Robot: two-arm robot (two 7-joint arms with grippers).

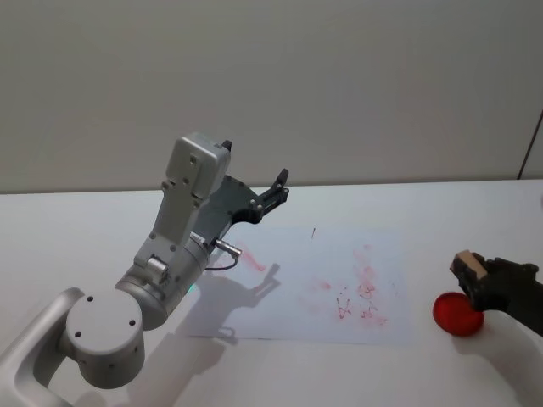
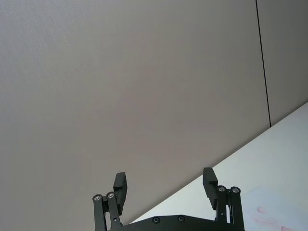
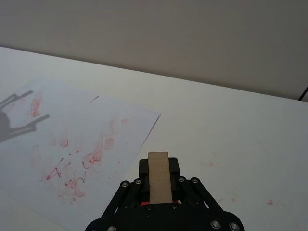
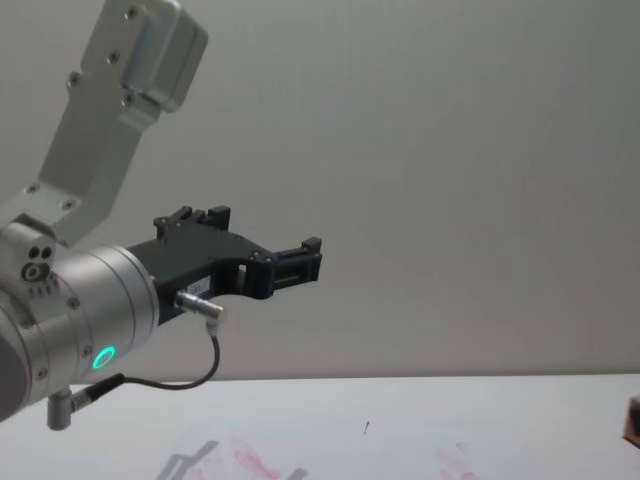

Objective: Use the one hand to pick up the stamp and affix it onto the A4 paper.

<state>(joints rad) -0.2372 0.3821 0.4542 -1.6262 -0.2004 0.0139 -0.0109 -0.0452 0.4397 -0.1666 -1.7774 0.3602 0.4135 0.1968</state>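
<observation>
Clamping the stamp (image 3: 159, 175) between its fingers, the right gripper (image 1: 485, 280) hovered low at the right of the table (image 1: 441, 373), just above a red ink pad (image 1: 456, 315). The stamp looked a small, light, rigid wooden block, unlikely to deform; its smooth sides could slip, so a hold across its two long flat sides, as here, seemed soundest, leaving the inked face free. It stood clear of the A4 paper (image 1: 339, 288), which lay to the gripper's left, flat on the table and smudged with red prints; the nearest bare patch sat by the sheet's right edge. Farther off, the left gripper (image 2: 166, 190) hung idle above the paper's far left part, fingers spread and pinching nothing, pointing at the wall (image 1: 356, 85).
</observation>
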